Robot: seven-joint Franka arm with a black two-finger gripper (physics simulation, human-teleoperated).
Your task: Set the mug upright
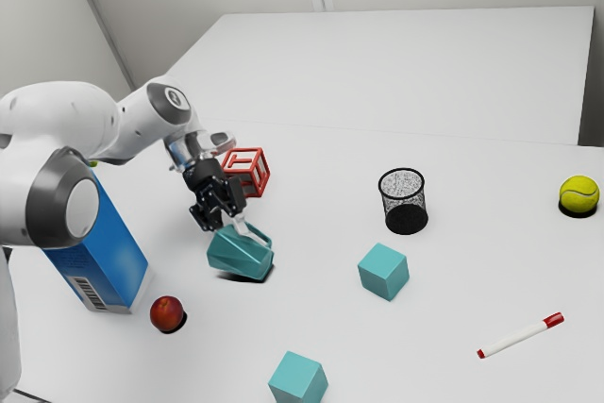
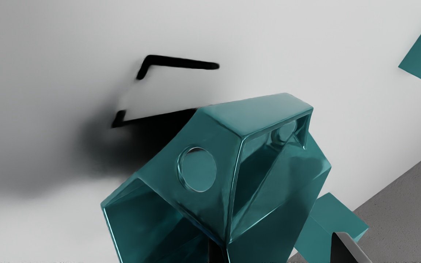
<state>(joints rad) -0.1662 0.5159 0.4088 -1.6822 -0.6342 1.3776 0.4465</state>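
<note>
1. Since the mug [image 1: 238, 257] is the thing that matters here: it's tipped over on its side, well in from the table [image 1: 212, 356] edge at the exterior view's lower left corner, with its handle [image 2: 261, 113] up toward the gripper [image 1: 240, 224].
2. Fingers are spread, not pinching anything. One tip is at the mug's opening, the other is outside it, with a gap between that one and the mug.
3. The blue box [image 1: 118, 261] and red fruit [image 1: 167, 313] are nearer that same table edge, fruit just beside the box.
4. The red block [image 1: 247, 169] is close behind the gripper.
5. Wrist view: a teal block [image 2: 329, 223] is near a table edge, gray floor [image 2: 411, 215] beyond.
</note>
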